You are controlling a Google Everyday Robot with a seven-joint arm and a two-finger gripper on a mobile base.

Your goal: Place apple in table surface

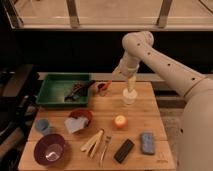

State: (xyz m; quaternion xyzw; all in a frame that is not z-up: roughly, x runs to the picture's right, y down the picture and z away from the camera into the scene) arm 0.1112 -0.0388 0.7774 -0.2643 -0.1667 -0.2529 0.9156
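Observation:
The apple, small, round and orange-yellow with a pale top, sits on the light wooden table surface near its middle. My gripper hangs from the white arm that reaches in from the right. It points down over the table's far part, just behind the apple and slightly to its right. It is apart from the apple and holds nothing that I can see.
A green tray with dark utensils stands at the back left, with a red object with a dark handle beside it. In front are a red bowl, blue cup, purple bowl, wooden utensils, black block and blue sponge.

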